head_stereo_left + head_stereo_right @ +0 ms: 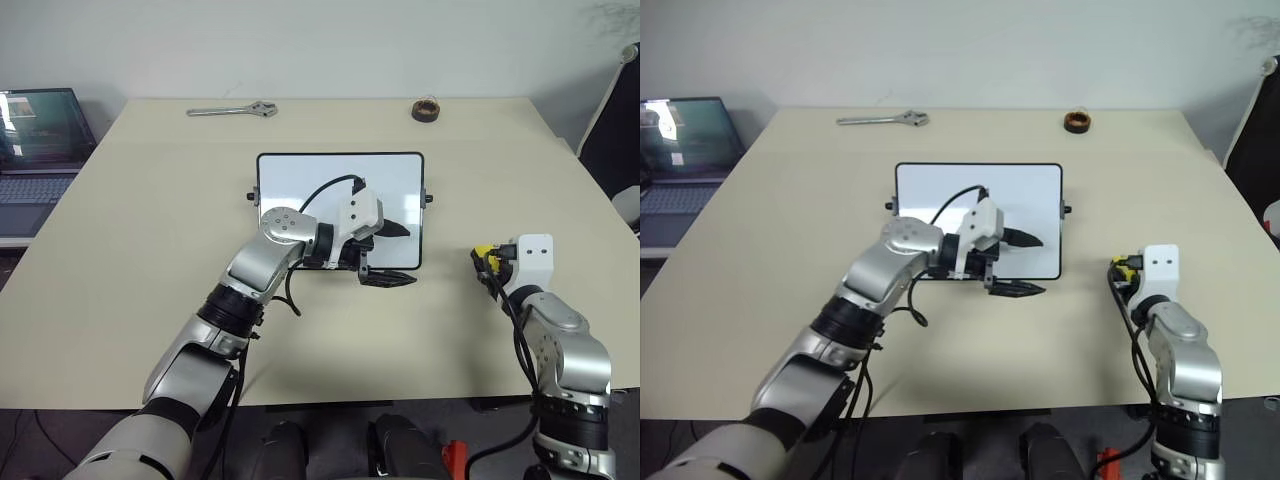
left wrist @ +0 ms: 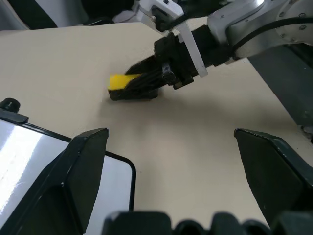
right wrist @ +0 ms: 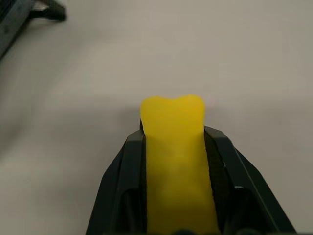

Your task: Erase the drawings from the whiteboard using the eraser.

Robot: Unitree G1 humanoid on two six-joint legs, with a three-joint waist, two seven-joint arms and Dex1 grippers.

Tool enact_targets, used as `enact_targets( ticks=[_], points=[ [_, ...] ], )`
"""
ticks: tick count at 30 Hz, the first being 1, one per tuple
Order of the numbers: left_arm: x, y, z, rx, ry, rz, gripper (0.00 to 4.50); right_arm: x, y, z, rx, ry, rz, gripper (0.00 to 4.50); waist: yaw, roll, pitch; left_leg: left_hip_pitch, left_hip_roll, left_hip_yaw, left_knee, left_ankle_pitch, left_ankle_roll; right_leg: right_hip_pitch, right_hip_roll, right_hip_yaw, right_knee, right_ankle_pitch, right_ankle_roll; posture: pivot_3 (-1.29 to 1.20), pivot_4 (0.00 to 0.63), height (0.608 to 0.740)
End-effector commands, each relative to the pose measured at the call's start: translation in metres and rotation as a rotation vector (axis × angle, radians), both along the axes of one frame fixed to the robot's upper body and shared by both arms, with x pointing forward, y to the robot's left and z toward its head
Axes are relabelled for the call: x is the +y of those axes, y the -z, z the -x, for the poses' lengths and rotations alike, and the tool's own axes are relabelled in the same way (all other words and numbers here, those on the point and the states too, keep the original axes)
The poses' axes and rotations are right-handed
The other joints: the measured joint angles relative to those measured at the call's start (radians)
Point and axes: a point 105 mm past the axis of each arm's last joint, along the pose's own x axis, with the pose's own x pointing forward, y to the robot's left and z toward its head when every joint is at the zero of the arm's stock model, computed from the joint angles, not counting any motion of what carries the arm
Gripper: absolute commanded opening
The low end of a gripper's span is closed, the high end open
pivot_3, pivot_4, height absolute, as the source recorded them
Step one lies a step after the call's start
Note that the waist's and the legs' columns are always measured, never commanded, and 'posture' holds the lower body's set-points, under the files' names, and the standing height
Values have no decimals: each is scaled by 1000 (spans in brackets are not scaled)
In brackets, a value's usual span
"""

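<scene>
Our right gripper (image 3: 178, 147) clamps the eraser (image 3: 176, 161) low over the table (image 1: 150, 200), well right of the whiteboard (image 1: 385, 175); our left gripper (image 1: 385, 255) hovers spread at its near corner.

No readable text, label or number anywhere

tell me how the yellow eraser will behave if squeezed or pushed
Probably soft: the eraser looks pinched and dented where the right gripper clamps it. Likely light, being small beside the whiteboard. Its flat block shape should slide, not roll.
</scene>
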Motion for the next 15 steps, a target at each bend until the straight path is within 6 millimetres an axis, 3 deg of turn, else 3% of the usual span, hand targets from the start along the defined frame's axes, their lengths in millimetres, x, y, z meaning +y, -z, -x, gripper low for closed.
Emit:
enact_targets(
  ticks=[1, 7, 11, 13, 15],
  points=[
    [-6, -14, 4, -66, 35, 27, 4500, -10, -14, -12, -66, 67, -21, 2477, 1, 0, 0, 0, 0, 0, 0, 0, 0, 0, 0, 0, 0, 0, 0, 0, 150, 740],
    [7, -17, 6, -56, -29, 78, 4500, -18, -20, -25, -110, 101, -44, 4479, 1, 0, 0, 0, 0, 1, 0, 0, 0, 0, -1, 0, 0, 0, 0, 0, 150, 740],
    [32, -20, 5, -19, -152, 140, 4500, -8, -63, -15, -279, 20, 42, 4479, 1, 1, 0, 0, 1, 0, 0, 0, 0, 0, -1, 1, 0, 0, 0, 0, 150, 740],
    [56, -21, 5, 3, -248, 171, 4500, 5, -83, -1, -353, -72, 75, 4479, -1, 1, 1, 0, 1, 1, 0, 0, 0, 0, -1, 1, 0, 0, 0, 0, 150, 740],
    [79, -20, 7, 19, -352, 203, 4500, 24, -92, 14, -377, -203, 70, 4479, -2, 1, 1, 0, 2, 0, 0, 0, 0, 0, -1, 1, 0, 0, 0, 0, 150, 740]
  ],
)
